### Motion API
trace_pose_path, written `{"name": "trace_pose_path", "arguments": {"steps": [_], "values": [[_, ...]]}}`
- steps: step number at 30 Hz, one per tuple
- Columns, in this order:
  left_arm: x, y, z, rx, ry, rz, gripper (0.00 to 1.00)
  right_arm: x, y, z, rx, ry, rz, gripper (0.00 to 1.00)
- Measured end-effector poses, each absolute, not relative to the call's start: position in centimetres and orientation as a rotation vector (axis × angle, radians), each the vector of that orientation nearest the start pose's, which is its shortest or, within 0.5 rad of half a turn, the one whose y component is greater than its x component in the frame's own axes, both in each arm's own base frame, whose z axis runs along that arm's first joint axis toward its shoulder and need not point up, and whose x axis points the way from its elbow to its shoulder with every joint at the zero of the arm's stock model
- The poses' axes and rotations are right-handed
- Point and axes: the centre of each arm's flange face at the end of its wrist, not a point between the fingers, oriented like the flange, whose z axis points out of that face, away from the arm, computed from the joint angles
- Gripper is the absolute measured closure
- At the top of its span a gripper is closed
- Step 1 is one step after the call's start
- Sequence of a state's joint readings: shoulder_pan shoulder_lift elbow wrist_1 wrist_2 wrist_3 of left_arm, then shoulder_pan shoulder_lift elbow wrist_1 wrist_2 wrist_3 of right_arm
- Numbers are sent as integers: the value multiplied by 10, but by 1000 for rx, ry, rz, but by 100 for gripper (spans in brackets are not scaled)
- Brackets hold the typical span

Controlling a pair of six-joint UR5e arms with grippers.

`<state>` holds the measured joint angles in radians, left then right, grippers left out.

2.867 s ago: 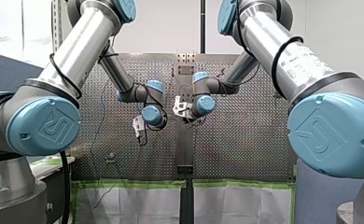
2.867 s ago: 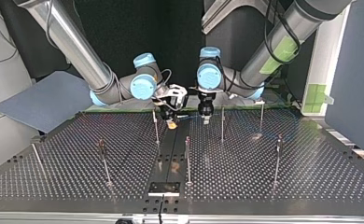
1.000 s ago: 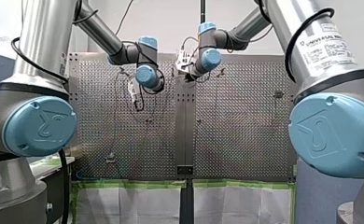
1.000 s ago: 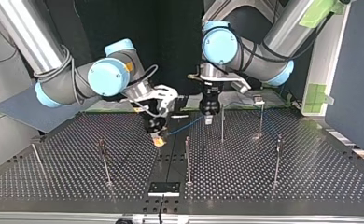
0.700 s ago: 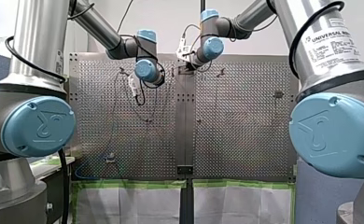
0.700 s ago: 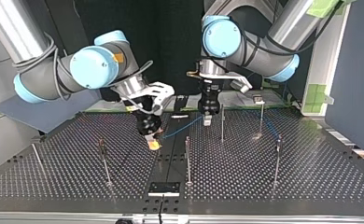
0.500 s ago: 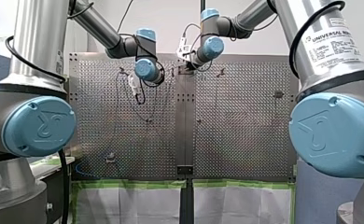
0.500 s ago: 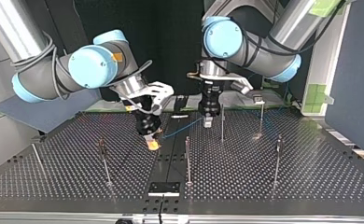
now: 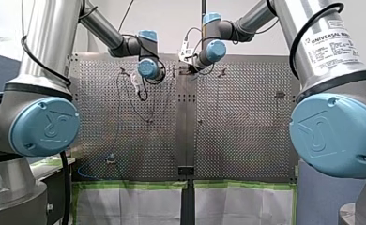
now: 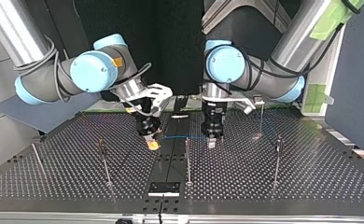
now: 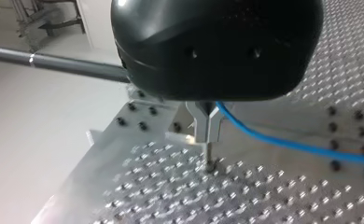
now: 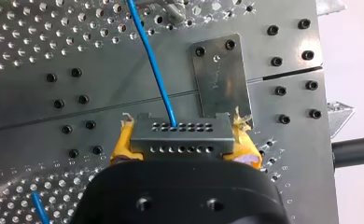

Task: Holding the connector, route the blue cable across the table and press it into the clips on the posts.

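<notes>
In the right wrist view my right gripper [image 12: 182,140] is shut on a grey metal connector [image 12: 180,133], with its yellow pads [image 12: 124,144] on either side. The blue cable [image 12: 152,60] leaves the connector's face and runs away over the plate. In the top view the blue cable [image 10: 180,137] stretches almost level from my right gripper [image 10: 152,143] to my left gripper [image 10: 211,140]. Seen from the left wrist, my left gripper [image 11: 207,130] has its metal fingers shut on the blue cable [image 11: 287,145], just above a thin post [image 11: 209,156].
Thin upright posts stand on the perforated table [image 10: 311,177]: two [image 10: 104,161] at the top view's left, one [image 10: 187,158] in the middle, two [image 10: 277,158] [image 10: 262,116] at its right. A small plate [image 10: 164,188] sits near the table's edge closest to the top view. Slack blue cable [image 9: 85,173] loops at the front view's lower left.
My left gripper has come down and closer in the top view, near a post, and the cable between the grippers now lies level. My right gripper has barely moved.
</notes>
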<state>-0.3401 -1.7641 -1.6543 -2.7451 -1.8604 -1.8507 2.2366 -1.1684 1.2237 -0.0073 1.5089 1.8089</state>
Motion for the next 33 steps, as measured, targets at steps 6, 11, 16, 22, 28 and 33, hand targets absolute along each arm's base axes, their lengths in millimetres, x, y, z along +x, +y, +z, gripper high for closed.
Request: {"name": "trace_pose_path", "arguments": {"steps": [6, 11, 16, 22, 28, 33], "values": [[511, -286, 383, -179, 1448, -307, 100, 510, -432, 427, -2248, 1336, -2394, 100], [524, -290, 382, -172, 1440, -318, 100, 508, -440, 426, -2243, 1322, -2394, 100], [532, -289, 394, -179, 1417, -322, 100, 507, -447, 426, -2239, 1324, -2399, 100], [543, -286, 395, -183, 1423, -317, 100, 505, -457, 431, -2224, 1325, -2416, 100], [558, -288, 384, -177, 1434, -316, 100, 497, -469, 433, -2210, 1354, -2426, 100], [569, -287, 372, -179, 1450, -309, 100, 492, -479, 426, -2215, 1384, -2415, 100]]}}
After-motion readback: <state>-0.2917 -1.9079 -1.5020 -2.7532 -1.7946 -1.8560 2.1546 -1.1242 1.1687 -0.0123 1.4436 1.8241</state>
